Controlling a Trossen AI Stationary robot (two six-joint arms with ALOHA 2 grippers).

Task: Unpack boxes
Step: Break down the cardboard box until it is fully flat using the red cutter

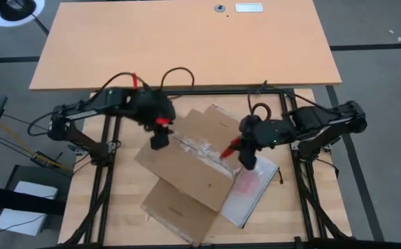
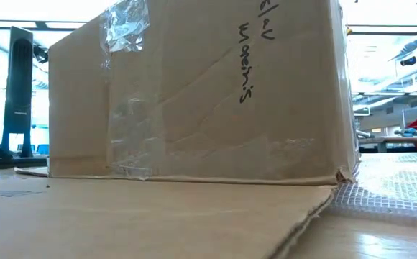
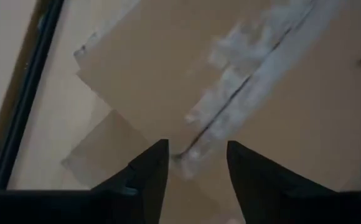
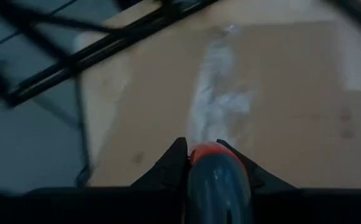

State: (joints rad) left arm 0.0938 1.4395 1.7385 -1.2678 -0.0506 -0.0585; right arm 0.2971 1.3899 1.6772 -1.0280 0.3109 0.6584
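Brown cardboard carton (image 1: 190,162) sits at the middle of the light wooden table (image 1: 117,221), turned at an angle, right between the two grippers; its top flaps are closed, and a crinkled strip of clear tape (image 1: 197,146) runs along the centre seam; a flap lies folded flat on the table on the near side of the carton; from table height the carton's side wall (image 2: 194,93) fills the frame, plain brown, creased, with dark handwritten letters near the top and more clear tape (image 2: 126,29) wrapped over an upper corner and down the face.

Left gripper (image 1: 160,140) hangs over one end of the seam, fingers apart, nothing between them; in its wrist view the dark fingertips (image 3: 149,171) straddle the taped seam (image 3: 243,93) just ahead of them.

Right gripper (image 1: 245,160) is over the other end of the seam, jaws clamped on the red-handled box cutter (image 4: 215,168); the red tip (image 1: 229,147) points across the tape toward the near left; just beside this gripper, tucked against the carton's edge, lies a clear plastic bag (image 1: 252,188) with something red inside.
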